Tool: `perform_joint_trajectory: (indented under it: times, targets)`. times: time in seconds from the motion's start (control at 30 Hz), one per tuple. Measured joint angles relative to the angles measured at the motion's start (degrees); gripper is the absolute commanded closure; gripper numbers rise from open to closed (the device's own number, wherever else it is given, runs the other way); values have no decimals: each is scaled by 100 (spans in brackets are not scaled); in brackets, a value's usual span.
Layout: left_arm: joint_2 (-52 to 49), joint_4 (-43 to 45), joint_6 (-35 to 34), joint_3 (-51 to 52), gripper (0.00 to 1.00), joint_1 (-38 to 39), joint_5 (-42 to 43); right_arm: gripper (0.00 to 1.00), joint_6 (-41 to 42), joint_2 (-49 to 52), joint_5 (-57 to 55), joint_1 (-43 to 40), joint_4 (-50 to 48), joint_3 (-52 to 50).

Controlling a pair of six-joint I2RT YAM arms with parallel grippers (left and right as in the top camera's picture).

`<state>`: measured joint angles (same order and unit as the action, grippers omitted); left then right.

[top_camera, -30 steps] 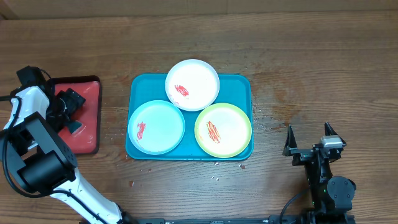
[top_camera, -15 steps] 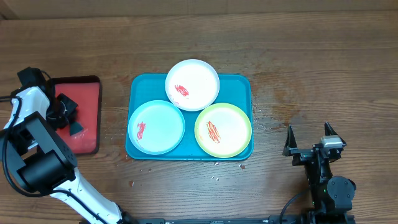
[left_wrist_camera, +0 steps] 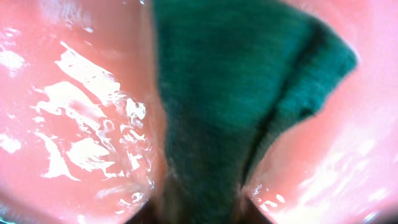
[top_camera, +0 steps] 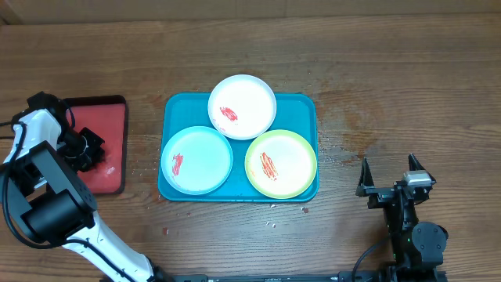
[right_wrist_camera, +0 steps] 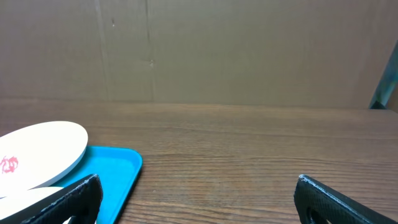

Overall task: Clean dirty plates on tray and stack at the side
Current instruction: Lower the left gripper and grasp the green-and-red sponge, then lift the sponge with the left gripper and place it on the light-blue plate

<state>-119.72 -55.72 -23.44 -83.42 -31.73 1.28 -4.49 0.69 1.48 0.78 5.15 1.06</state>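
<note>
Left pincer (top_camera: pixel 84 150) is low over the red tray (top_camera: pixel 109 117), its wrist view filled by the dark green sponge (left_wrist_camera: pixel 236 93) on wet red plastic, and I can't tell whether the jaws have closed on it. Right pincer (top_camera: pixel 387 176) is wide open and empty over the bench (top_camera: pixel 407 78), right of the teal tray (top_camera: pixel 307 110). On that tray, all red-smeared: white plate (top_camera: pixel 242 106) at the far rim, light blue plate (top_camera: pixel 196 160) near-left, yellow-green plate (top_camera: pixel 281 164) near-right.

Teal tray (top_camera: pixel 307 104) w/ 3 red-smeared plates: white plate (top_camera: pixel 250 98) top, blue plate (top_camera: pixel 200 160) btm-left, green-rimmed plate (top_camera: pixel 290 160) btm-right.
</note>
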Motion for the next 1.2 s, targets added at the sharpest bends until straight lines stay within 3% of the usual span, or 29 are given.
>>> perform_joint_trajectory:
  times: [0.03, 0.07, 0.17, 0.2, 0.23, 0.27, 0.33, 0.47, 0.5, 0.63, 0.67, 0.73, 0.8, 0.97, 1.2]
  targets:
    - [0, 28, 0, 0, 93, 0, -9, 0, -2, 0, 0, 2, 0, 0]
    - [0, 57, 2, 0, 96, 0, -24, 0, -2, 0, -2, 2, 2, 0]
    - [2, 98, 9, -20, 96, 0, -44, 0, -2, 0, 0, 0, 0, 0]
    - [2, 63, 2, -33, 91, 0, -61, 0, 0, 0, -2, 0, 2, 0]
    - [-2, -17, 2, -52, 83, 0, -72, 0, -2, 0, 0, 0, 0, 0]
    - [-9, -92, 13, -66, 62, 0, -87, 0, 0, 0, -2, 0, 0, 0]
    - [-15, -116, 11, -87, 0, 0, -109, 0, -2, 0, 0, 0, 2, 0]
    - [-22, 79, 4, -140, 0, 0, -136, 0, 0, 0, 0, 2, 4, 0]
    - [-22, 210, 2, -140, 1, 0, -168, 0, -2, 0, -2, 2, 0, 0]
    - [-22, 450, 98, -160, 30, 0, -308, 0, 0, 0, 0, 0, 2, 0]
    - [-22, 448, 122, -160, 64, 0, -328, 0, -2, 0, -2, 0, 4, 0]
    - [-22, 448, 164, -160, 83, 0, -361, 0, 0, 0, 0, 2, 2, 0]
    - [-22, 446, 177, -162, 94, 0, -369, 0, -2, 0, 0, 2, 2, 0]
    - [-26, 188, 245, -256, 96, 0, -374, 0, -2, 0, -2, 0, 0, 0]
    - [-44, -1106, 245, -1425, 96, 0, -369, 0, -2, 0, 0, 2, 2, 0]
